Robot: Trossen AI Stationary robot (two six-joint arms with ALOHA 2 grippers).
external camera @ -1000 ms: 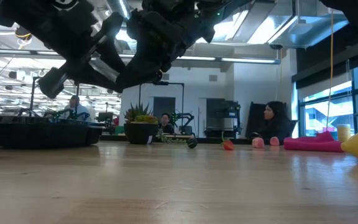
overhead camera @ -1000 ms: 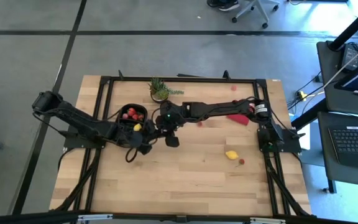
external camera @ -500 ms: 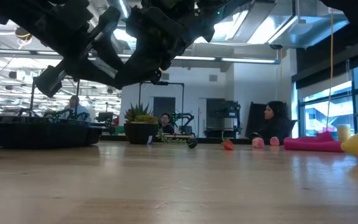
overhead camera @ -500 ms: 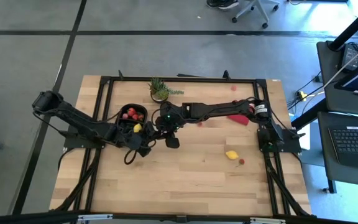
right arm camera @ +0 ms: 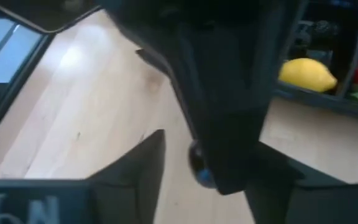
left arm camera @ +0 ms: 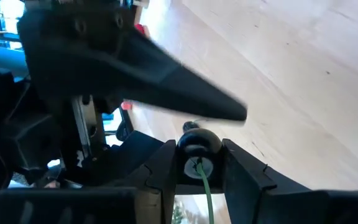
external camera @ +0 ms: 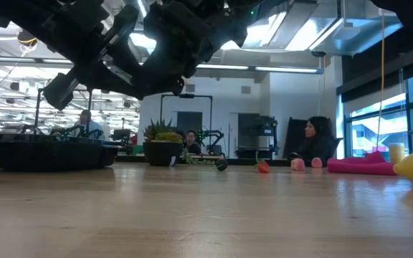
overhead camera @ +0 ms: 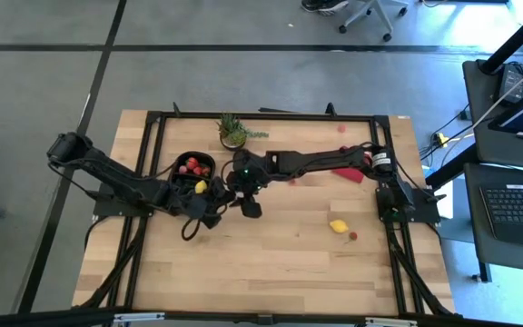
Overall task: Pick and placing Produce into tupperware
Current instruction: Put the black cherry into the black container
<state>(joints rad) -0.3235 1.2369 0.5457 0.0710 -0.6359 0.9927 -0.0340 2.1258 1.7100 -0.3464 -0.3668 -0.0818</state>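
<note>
The job looks partly done, by my reading. The tupperware [overhead camera: 192, 173], a shallow black container with a glossy rim, sits on the wooden counter [overhead camera: 271, 263] toward its left rear, just beside the small potted plant [overhead camera: 233, 132], and it already holds several red strawberries and a yellow lemon-like piece [right arm camera: 307, 73]. Still loose on the counter are a yellow lemon piece [overhead camera: 338, 226] with a small red berry [overhead camera: 353, 236] just beside it on the right side, a red piece [overhead camera: 291, 180] nearer the middle, another small red piece [overhead camera: 340, 128] at the rear right, and a few pinkish and dark pieces visible in the low view near the flat red square [overhead camera: 348, 173]. Both arms meet just beside the container's right edge. The left gripper [left arm camera: 197, 163] has its fingers clamped on a small dark berry [left arm camera: 197, 142] with a thin green stem, so one more piece seems on its way in. The right gripper [overhead camera: 246, 195] hovers close to it; its wrist view suggests a small dark thing between the fingers, but I cannot tell whether they are closed. The produce pieces are tiny, smooth and rounded, far smaller than the container.
</note>
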